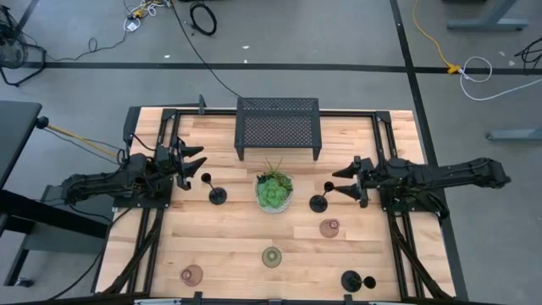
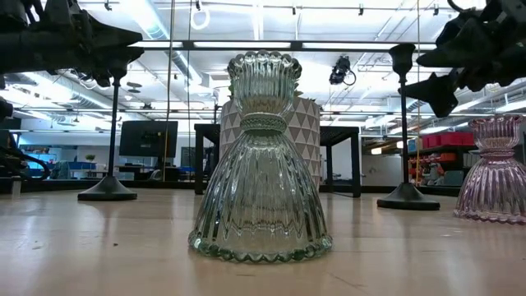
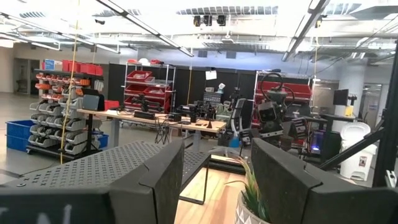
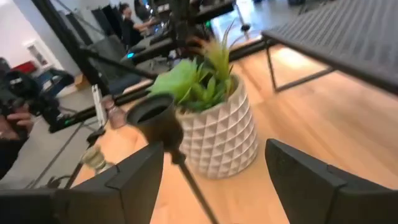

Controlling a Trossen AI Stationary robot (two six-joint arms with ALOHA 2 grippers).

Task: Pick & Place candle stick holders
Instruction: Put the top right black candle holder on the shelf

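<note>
High view coverage shows the left gripper (image 1: pixel 196 165) raised at the left side of the wooden tabletop (image 1: pixel 237 246), its jaws spread wide and empty, just beside the top cup of a black candlestick holder (image 1: pixel 215 191) that is standing upright on its round base. Nearer the front edge a pink glass holder (image 1: pixel 192 274) is seen. At the middle, a black mesh rack (image 1: pixel 279 125) is placed along the far edge, with a green plant in a white patterned pot (image 1: pixel 274 191) in front of it and a greenish glass holder (image 1: pixel 272 256) nearer the front. Right of the plant a second black candlestick holder (image 1: pixel 319 201) is standing upright, and a second pink glass holder (image 1: pixel 329 227) is set in front of it. A third black candlestick holder (image 1: pixel 355 281) is standing upright near the front right corner. The right gripper (image 1: pixel 345 180) is held at the right side, jaws spread wide and empty; in the right wrist view the second holder's stem and cup are framed between the fingers (image 4: pixel 134 180) without being touched.
</note>
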